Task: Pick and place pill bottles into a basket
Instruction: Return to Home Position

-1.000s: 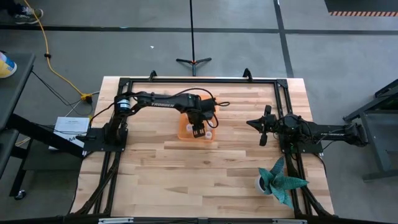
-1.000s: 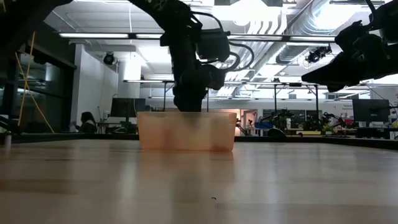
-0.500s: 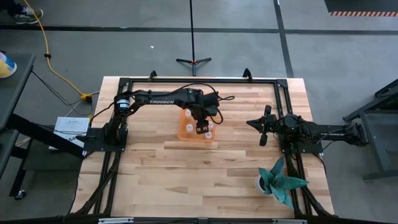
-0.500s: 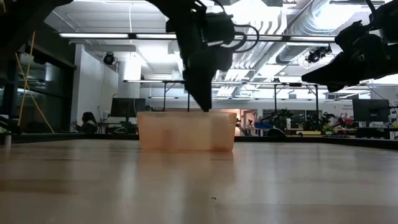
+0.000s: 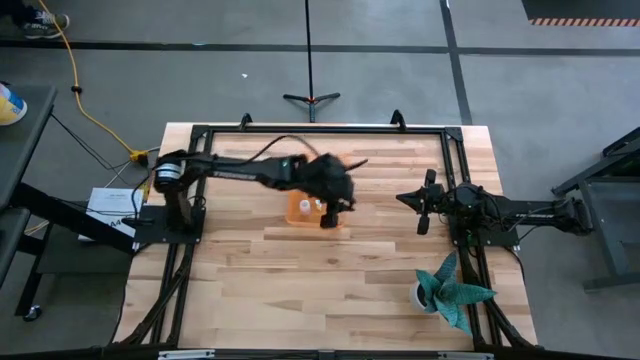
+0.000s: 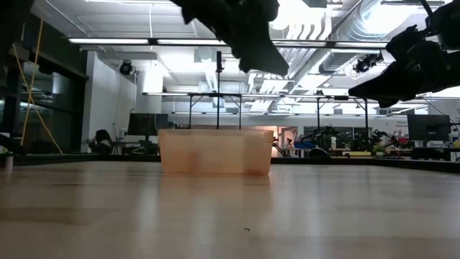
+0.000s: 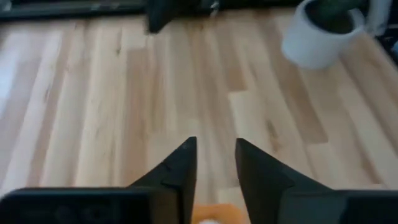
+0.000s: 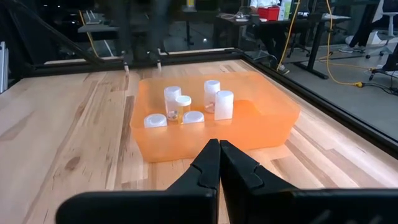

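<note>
The orange basket (image 5: 301, 212) stands on the table's middle, a little toward the far side; it also shows in the low view (image 6: 215, 151) and the right wrist view (image 8: 267, 118). Several white-capped pill bottles (image 8: 224, 104) stand on its floor. My left gripper (image 5: 326, 212) hangs above the basket's right part, well over its rim in the low view (image 6: 273, 66). It is open and empty in the left wrist view (image 7: 214, 149). My right gripper (image 5: 402, 197) waits shut and empty to the right of the basket, above the table (image 8: 219, 148).
A white pot with a teal plant (image 5: 450, 290) stands at the table's near right corner and shows in the left wrist view (image 7: 317, 37). A black frame (image 5: 320, 128) runs along the far, left and right edges. Bare wood (image 5: 300, 290) lies near the front.
My left gripper has risen out of the basket to well above its rim. It has tipped from pointing down to slanting toward the table's near right. The basket has stayed where it was.
</note>
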`<state>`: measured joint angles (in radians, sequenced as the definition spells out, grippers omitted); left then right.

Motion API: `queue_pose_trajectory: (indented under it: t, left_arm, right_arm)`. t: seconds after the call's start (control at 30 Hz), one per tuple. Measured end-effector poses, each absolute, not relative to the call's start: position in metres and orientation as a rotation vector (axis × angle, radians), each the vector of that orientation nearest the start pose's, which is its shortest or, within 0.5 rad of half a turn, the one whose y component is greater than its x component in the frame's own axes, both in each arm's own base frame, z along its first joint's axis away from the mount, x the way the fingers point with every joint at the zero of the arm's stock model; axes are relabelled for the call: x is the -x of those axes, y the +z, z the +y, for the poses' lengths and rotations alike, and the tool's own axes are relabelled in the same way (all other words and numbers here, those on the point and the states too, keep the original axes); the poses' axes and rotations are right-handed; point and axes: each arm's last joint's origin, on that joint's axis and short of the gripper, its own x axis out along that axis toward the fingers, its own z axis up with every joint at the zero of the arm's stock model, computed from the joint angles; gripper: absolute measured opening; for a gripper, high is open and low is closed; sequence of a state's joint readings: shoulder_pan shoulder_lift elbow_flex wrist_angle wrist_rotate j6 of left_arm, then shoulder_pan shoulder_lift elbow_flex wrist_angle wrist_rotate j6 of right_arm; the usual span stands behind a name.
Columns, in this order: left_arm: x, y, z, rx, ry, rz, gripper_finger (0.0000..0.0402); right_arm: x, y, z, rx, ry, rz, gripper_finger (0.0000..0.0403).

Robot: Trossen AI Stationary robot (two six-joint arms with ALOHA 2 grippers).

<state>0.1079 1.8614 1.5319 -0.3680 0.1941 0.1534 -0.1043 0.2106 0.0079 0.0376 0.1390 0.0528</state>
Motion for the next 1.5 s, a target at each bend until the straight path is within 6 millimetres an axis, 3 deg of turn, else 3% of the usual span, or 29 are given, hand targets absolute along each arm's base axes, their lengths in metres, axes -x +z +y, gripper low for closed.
queue_pose_trajectory:
  t: [0.17,0.47,0.63,0.77,1.0,1.13,1.27,1.37,1.5]
  left_arm:
    - [-0.376,0.266,0.03,-0.044,-0.096,0.519,0.0096]
    - [-0.254,0.249,0.006,-0.089,0.091,0.308,0.0026]
    - [-0.189,0.227,-0.001,-0.093,0.121,0.13,0.0036]
    - [-0.15,0.207,0.001,-0.05,0.138,0.031,0.0062]
    - [-0.118,0.192,0.001,-0.045,0.118,0.036,0.0022]
    - [-0.102,0.196,0.001,-0.046,0.099,-0.02,0.0024]
    - [-0.089,0.194,0.001,-0.026,0.09,-0.028,0.0055]
    - [-0.09,0.195,0.0,-0.045,0.074,-0.034,0.0056]
    - [-0.09,0.19,0.0,-0.079,0.071,0.011,0.0022]
  right_arm:
    - [-0.108,0.152,-0.015,-0.052,-0.245,0.164,0.0]
    - [-0.109,0.152,-0.014,-0.035,-0.2,0.163,0.0]
    - [-0.108,0.155,-0.014,-0.017,-0.202,0.133,0.0]
    - [-0.107,0.156,-0.014,-0.018,-0.203,0.122,0.0]
    - [-0.104,0.16,-0.014,-0.018,-0.206,0.081,0.0]
    - [-0.103,0.161,-0.014,-0.016,-0.209,0.062,0.0]
    - [-0.103,0.161,-0.014,-0.016,-0.208,0.059,0.0]
    - [-0.103,0.162,-0.014,-0.018,-0.208,0.057,0.0]
    - [-0.103,0.163,-0.013,-0.034,-0.195,0.043,0.0]
